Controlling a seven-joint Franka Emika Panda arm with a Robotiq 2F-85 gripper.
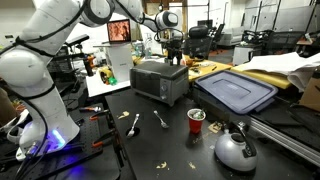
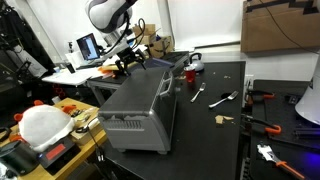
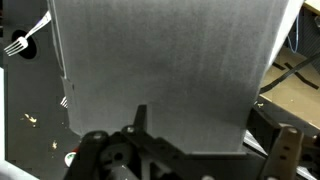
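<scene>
**Open tool poised over the toaster oven**

The white robot arm [image 1: 60,35] reaches from the left of the frame towards the upper middle. There the tool [image 1: 173,57] hangs over the boxy grey metal toaster oven [image 1: 160,80]. The tool's jaws are spread wide with nothing between them. In the wrist view the tool [image 3: 190,142] comes in from the bottom edge, one finger at lower left and one at lower right. The oven's flat grey top [image 3: 160,70] fills most of the frame above them. Whether the fingers touch the oven cannot be told.

The oven stands on the black worktop [image 1: 170,150], left of centre in an exterior view. In an exterior view [image 2: 140,105] it sits in the middle foreground, with the tool [image 2: 128,62] over its far end.

Near the oven in the same frame lie two metal forks, both below it. A red plastic cup [image 1: 197,120] stands to their right. A round silver kettle [image 1: 235,150] sits at lower right, and a blue plastic lid [image 1: 235,92] lies right of centre.
</scene>
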